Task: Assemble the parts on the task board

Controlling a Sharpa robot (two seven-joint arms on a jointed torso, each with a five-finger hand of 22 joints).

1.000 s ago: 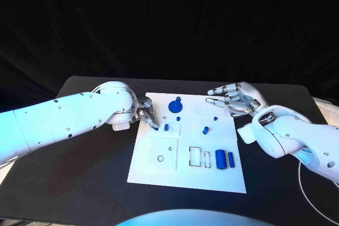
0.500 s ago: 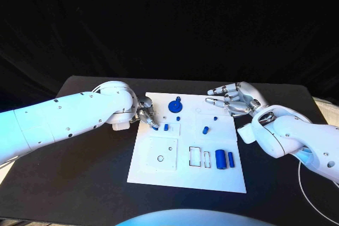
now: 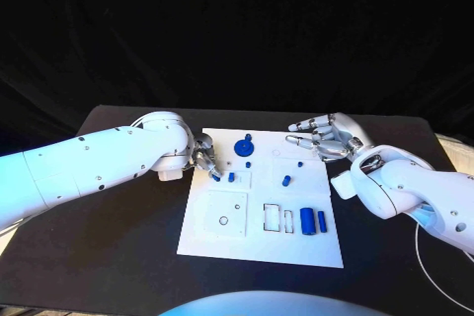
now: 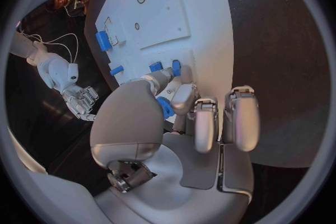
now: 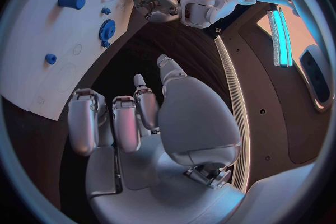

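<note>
Black surface [image 3: 109,240] against a dark backdrop, carrying one white rectangular task board [image 3: 257,244] at its middle. No legible writing or brand on any item.

Parts on board: blue toothed gear [image 3: 244,149] near the far edge; small blue peg [image 3: 231,177] and small blue stub [image 3: 286,181] at mid-board; large blue cylinder [image 3: 308,221] with a slim blue bar [image 3: 322,222] just beside it, near the right edge.

Left hand [image 3: 205,160]: at the board's left edge, fingers curled together, pinching a small blue part [image 4: 164,107] between thumb and fingertips, near the blue peg.

Right hand [image 3: 326,139]: over the board's far right corner, fingers apart, holding nothing; the gear lies well apart from it.
</note>
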